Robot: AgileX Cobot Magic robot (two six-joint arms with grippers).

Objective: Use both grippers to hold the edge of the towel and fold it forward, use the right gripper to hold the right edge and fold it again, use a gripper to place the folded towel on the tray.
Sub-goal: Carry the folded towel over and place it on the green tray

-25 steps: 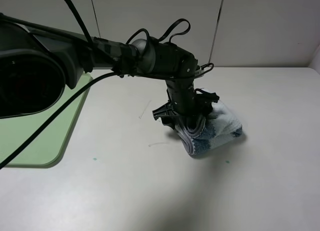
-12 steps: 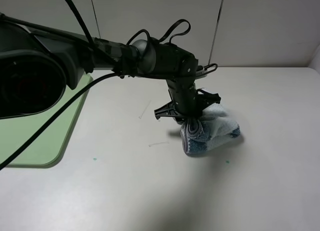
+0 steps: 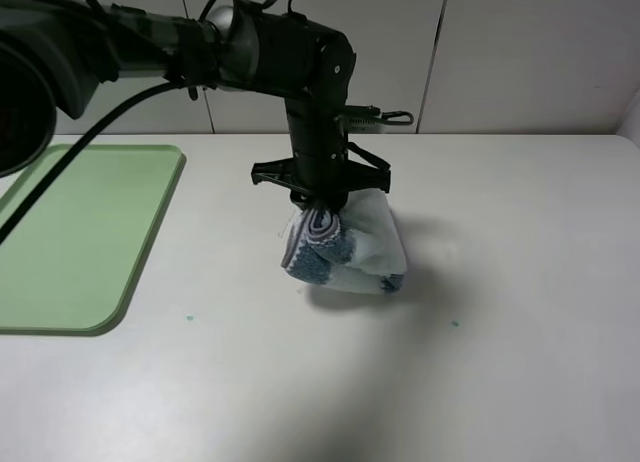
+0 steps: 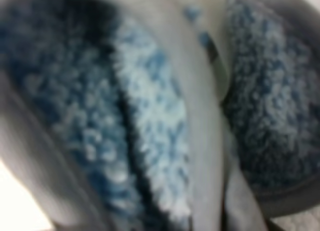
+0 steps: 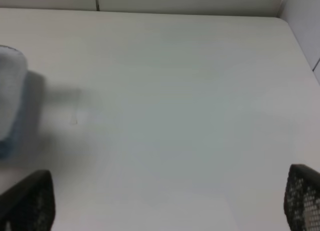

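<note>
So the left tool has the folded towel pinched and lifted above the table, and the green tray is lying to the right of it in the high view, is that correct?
Not quite: the tray lies to the left of the towel, not the right, as the exterior high view shows. The rest holds: the left tool has the folded towel pinched and lifted above the table.

Left claw (image 3: 322,204) clamped on bunched towel (image 3: 345,250), hanging above table (image 3: 500,282); tray (image 3: 80,242) well left.
</note>
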